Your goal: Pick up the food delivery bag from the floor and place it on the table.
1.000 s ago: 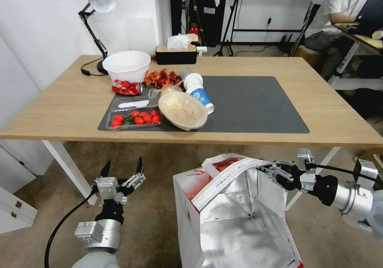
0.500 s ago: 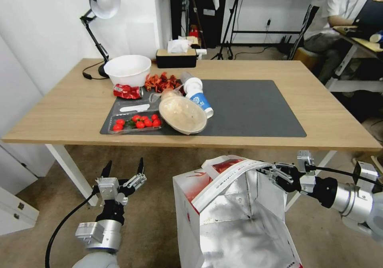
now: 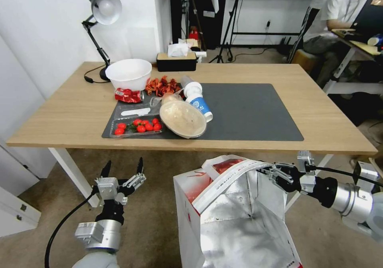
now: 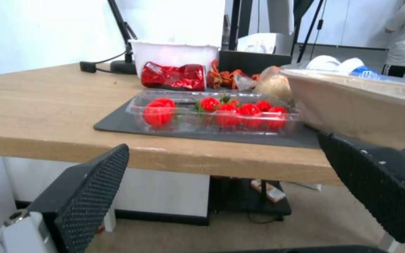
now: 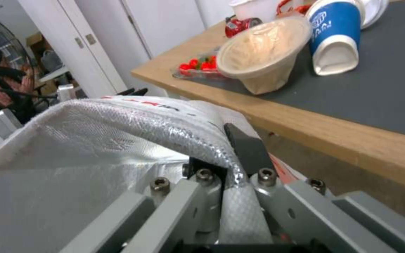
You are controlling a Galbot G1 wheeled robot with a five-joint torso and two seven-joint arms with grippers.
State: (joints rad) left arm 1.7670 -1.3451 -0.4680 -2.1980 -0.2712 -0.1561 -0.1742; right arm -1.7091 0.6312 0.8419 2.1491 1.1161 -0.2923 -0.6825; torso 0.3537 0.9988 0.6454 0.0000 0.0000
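In front of the robot stands the table [image 3: 72,112], a wide wooden top on white legs, with a big dark grey mat [image 3: 247,110] lying on it. The floor [image 3: 155,220] under and before the table is dull brown carpet.

Next in size is the food delivery bag [image 3: 235,216]. It is in front of the table's near edge, lower than the tabletop, with its mouth open so the shiny silver inside shows. Its outside is white with red marks. I cannot tell if its bottom touches the carpet.

The right gripper [image 3: 268,171] comes in from the right and is pinched tight on the bag's top rim. In the right wrist view the silver edge of the bag [image 5: 118,140] is squeezed between the dark jaws.

The left gripper [image 3: 123,168] is held high over the carpet, to the left of the bag and well apart from it. Its two black fingers are spread wide with nothing between them.

On and beside the left part of the mat sit smaller things: a white bowl [image 3: 128,73], a tipped tan bowl [image 3: 182,118], a blue and white cup [image 3: 198,100] on its side, a clear box of tomatoes [image 3: 137,127], and a crushed red can [image 3: 128,95].
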